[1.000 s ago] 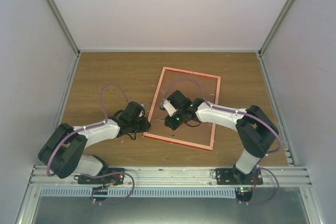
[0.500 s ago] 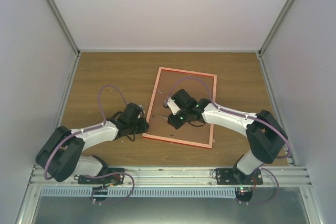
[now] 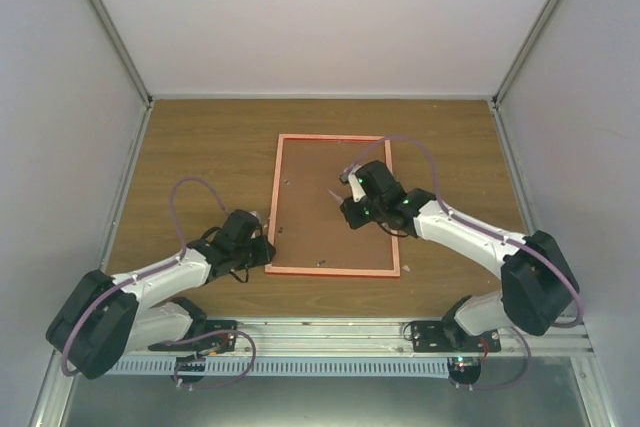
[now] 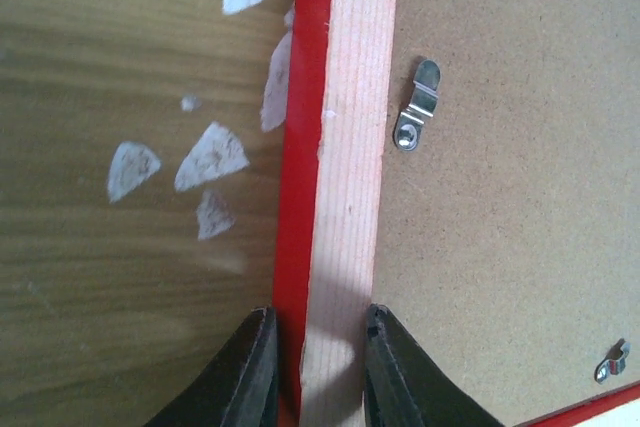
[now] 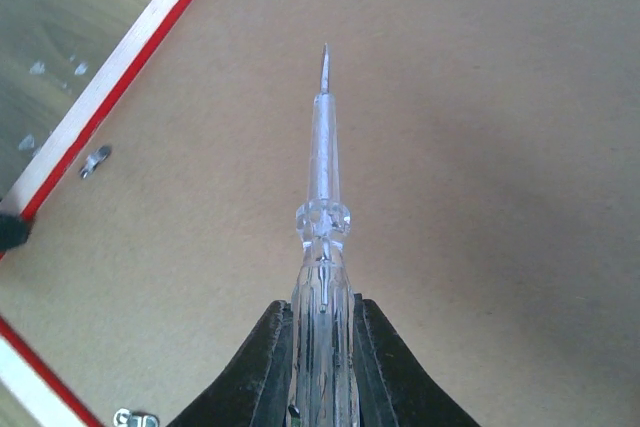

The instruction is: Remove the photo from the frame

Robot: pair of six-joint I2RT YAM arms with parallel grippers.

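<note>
The frame (image 3: 335,270) is lying back-up near the middle of the surface (image 3: 190,147), with its brown board (image 5: 480,147) facing upward. The photo is not showing; it is presumably sitting under that board, inside the frame. The left pincer (image 4: 315,347) is grasping the frame's left rail close to the frame's near-left corner, with one finger on the red outer side and one on the board side. The right pincer (image 5: 320,337) is clenching a clear screwdriver (image 5: 322,167). Its tip is pointing over bare board toward the left rail and is touching no clip.

The step in hand seems to be turning the metal clips aside so the board can come free. To do it well, the left pincer should be pinning the rail flat, so the frame is not sliding or spinning under the tool. The tip should be coming in low beside a clip (image 4: 415,107) and pushing its free end sideways, clear of the rail and over the board, not prying upward. Pressing down hard risks gouging the board or marking the photo beneath. More clips are showing along the rails; each probably needs turning before any lifting.
</note>
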